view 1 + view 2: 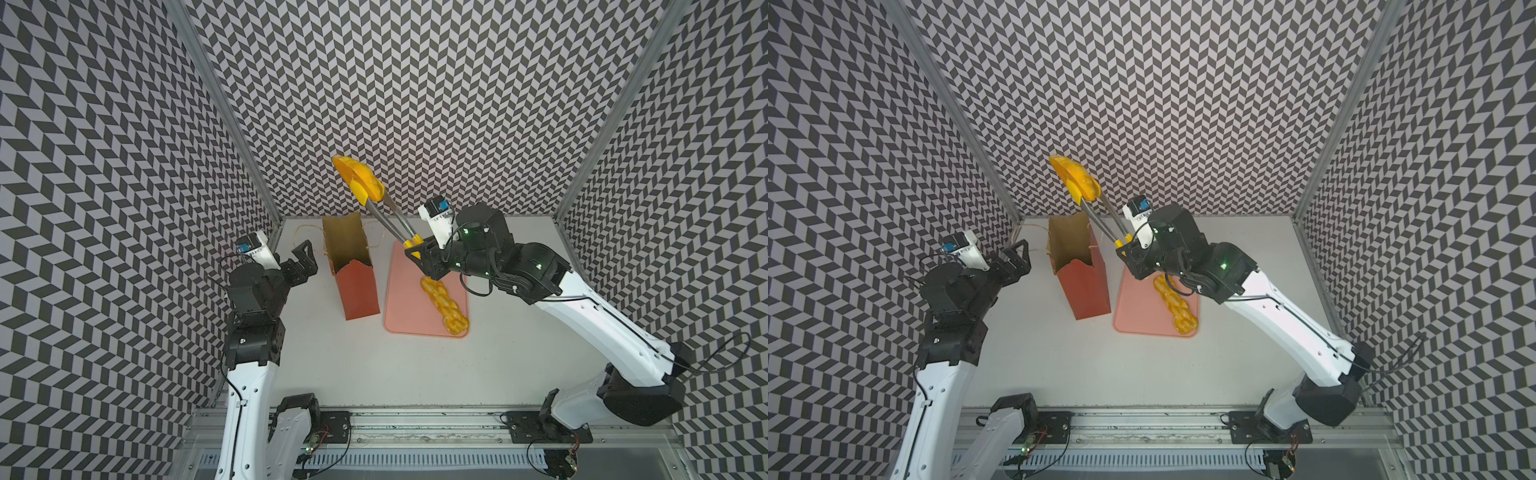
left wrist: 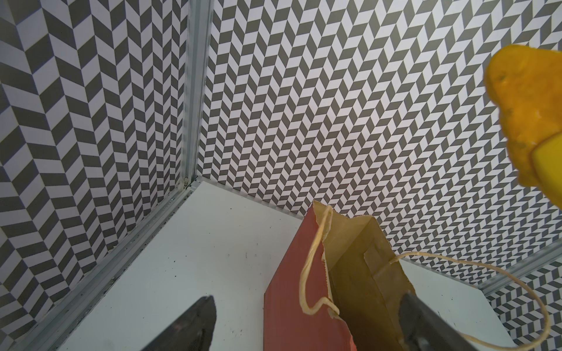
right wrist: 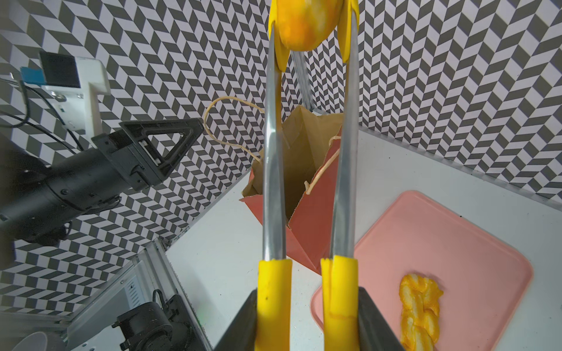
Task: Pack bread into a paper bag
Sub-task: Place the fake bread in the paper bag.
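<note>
The paper bag (image 1: 353, 266) (image 1: 1079, 274) stands upright and open-topped on the table, red-orange outside and brown inside. My right gripper (image 1: 417, 247) (image 3: 305, 304) is shut on the yellow handles of metal tongs (image 1: 390, 216) (image 3: 273, 152). The tong tips pinch an orange-glazed piece of bread (image 1: 359, 176) (image 1: 1075, 176) (image 3: 304, 24), high above the bag's mouth. A braided loaf (image 1: 444, 305) (image 3: 419, 310) lies on the pink tray (image 1: 407, 299). My left gripper (image 1: 301, 257) (image 2: 307, 301) is open and empty, just left of the bag (image 2: 349, 288).
The bag's twine handles (image 2: 313, 273) hang loose on both sides of its mouth. Patterned walls close in the table at the back and both sides. The tray (image 1: 1138, 307) lies right beside the bag. Bare white table (image 1: 415, 365) stretches toward the front.
</note>
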`<control>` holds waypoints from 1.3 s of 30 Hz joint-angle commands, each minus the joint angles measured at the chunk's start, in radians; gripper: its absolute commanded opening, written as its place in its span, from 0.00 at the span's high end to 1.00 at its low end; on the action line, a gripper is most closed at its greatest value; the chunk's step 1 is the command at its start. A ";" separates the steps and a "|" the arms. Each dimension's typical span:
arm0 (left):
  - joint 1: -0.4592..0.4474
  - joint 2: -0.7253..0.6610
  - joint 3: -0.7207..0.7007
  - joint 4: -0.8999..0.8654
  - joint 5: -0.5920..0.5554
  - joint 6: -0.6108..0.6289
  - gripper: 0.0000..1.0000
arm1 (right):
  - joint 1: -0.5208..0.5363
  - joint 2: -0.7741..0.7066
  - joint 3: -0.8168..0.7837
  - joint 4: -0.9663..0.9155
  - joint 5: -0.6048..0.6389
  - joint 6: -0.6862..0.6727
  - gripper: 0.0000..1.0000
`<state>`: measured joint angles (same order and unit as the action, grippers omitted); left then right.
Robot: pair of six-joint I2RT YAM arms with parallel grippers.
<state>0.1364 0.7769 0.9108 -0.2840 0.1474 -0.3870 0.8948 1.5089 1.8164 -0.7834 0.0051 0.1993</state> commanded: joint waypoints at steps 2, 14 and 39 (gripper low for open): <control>0.007 -0.003 -0.007 0.025 0.006 -0.001 0.02 | 0.012 0.008 -0.025 0.102 -0.024 -0.008 0.81; 0.011 -0.003 -0.007 0.025 0.009 -0.001 0.02 | 0.016 0.009 -0.196 0.184 -0.102 0.016 0.82; 0.025 0.002 -0.010 0.030 0.027 -0.001 0.02 | 0.023 0.019 -0.210 0.188 -0.129 0.014 0.54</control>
<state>0.1535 0.7792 0.9108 -0.2836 0.1562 -0.3870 0.9089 1.5269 1.5681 -0.6952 -0.1131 0.2176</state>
